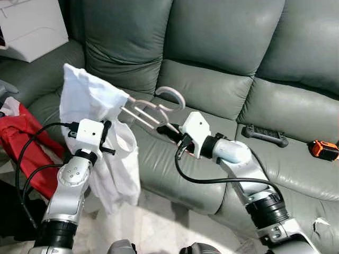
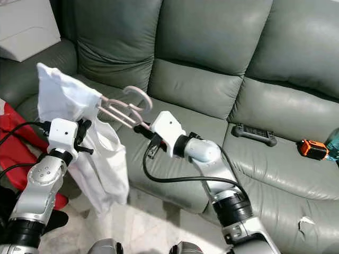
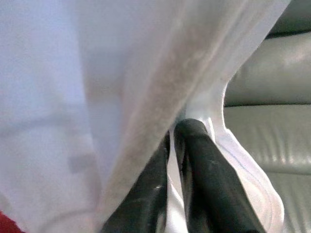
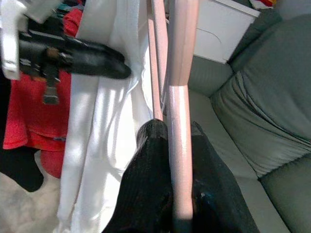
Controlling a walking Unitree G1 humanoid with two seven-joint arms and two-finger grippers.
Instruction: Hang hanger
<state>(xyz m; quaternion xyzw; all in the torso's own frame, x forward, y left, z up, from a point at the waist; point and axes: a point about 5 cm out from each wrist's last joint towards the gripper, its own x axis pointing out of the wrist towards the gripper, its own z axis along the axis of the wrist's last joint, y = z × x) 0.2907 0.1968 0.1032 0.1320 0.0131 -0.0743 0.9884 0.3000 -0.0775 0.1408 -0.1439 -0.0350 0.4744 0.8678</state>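
Right gripper (image 1: 170,131), centre of the frame, is clamped on the pale pink hanger (image 1: 153,108), its hook curling up toward the grey sofa (image 1: 222,47) backrest. Left gripper (image 1: 108,135), left of centre, pinches the white garment (image 1: 98,137) that drapes over the hanger's far end and hangs down past the seat edge. In the left wrist view its fingers (image 3: 194,165) appear nearly closed on cloth, though blur limits certainty. Red fabric (image 1: 24,137) lies lower left; a black remote (image 1: 265,135) and an orange object (image 1: 323,150) rest on the seat at right
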